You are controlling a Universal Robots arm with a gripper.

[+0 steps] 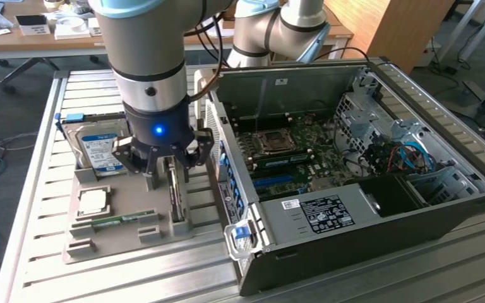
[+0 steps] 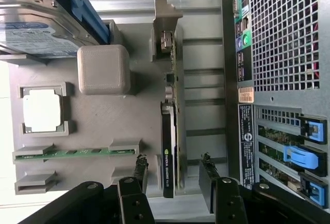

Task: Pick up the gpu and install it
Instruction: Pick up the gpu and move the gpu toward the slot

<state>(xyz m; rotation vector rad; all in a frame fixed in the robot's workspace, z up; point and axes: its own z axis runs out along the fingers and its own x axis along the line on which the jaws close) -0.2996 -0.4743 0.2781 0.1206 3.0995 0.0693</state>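
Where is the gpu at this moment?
The gpu stands on edge in the grey tray, beside the computer case on the exterior view's left; the open gripper straddles it.

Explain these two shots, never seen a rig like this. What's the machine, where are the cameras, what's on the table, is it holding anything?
The machine is a robot arm ending in a two-fingered pincer. One picture is from a camera off the arm, the other from a camera on its wrist, looking past the pincer. On the slatted metal table sits a gray parts tray with a hard drive, a processor chip, a green memory stick and the gpu, standing on edge. Beside it lies an open computer case. The pincer is open, one finger either side of the gpu, gripping nothing.
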